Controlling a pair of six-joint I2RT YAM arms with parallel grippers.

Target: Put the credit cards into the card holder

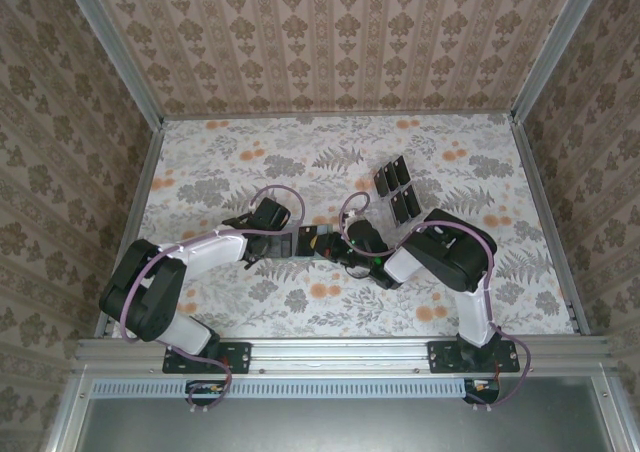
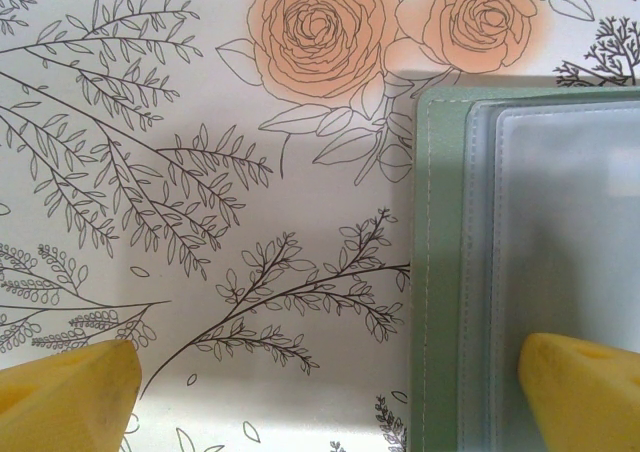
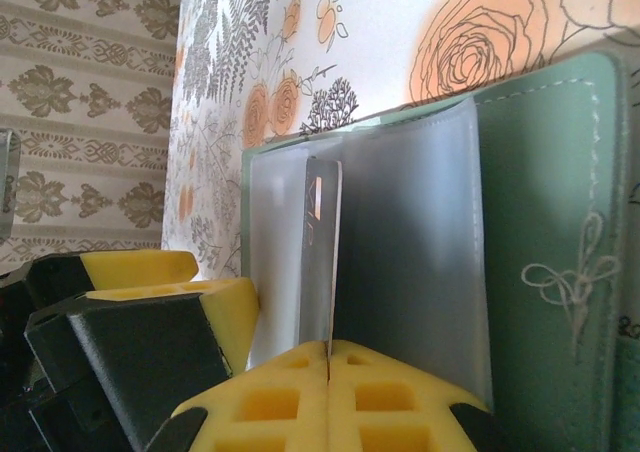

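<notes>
The card holder [image 2: 440, 272] lies open on the flowered table, a grey-green wallet with clear inner sleeves [image 3: 420, 232]. My left gripper [image 2: 320, 402] is open astride its edge. One yellow fingertip [image 2: 585, 392] sits over the sleeves and the other [image 2: 60, 397] over the bare table. My right gripper [image 3: 328, 350] is shut on one thin credit card [image 3: 322, 252]. That card stands edge-on with its far end among the sleeves. Several more black credit cards [image 1: 396, 188] lie in a group behind the grippers. From above, both grippers [image 1: 263, 244] [image 1: 345, 242] meet at the table's middle, covering most of the wallet.
Patterned walls close in the table [image 1: 250, 152] on the left, back and right, with metal rails at the edges. The left gripper's yellow and black finger [image 3: 215, 307] sits close beside the right gripper's fingers.
</notes>
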